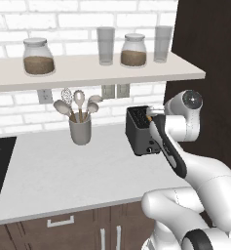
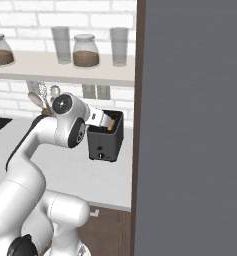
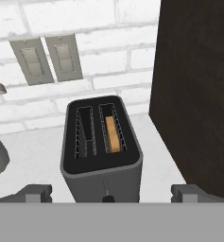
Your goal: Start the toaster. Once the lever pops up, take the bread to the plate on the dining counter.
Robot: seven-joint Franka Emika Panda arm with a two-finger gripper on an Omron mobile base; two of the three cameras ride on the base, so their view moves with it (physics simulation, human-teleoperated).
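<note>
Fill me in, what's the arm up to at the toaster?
The Franka arm has its hand just above the dark grey toaster on the white worktop, beside the dark cabinet wall. Its fingers are spread wide and hold nothing. The bread sits down in one slot; the other is empty. No grasp yet.

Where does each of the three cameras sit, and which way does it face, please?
Left base view: behind the arm's left, facing the toaster on the counter; arm at lower right.
Right base view: behind its right, same toaster; arm at lower left.
Hand view: on the hand, looking down into the slots at the bread; the open tool straddles the toaster.
</note>
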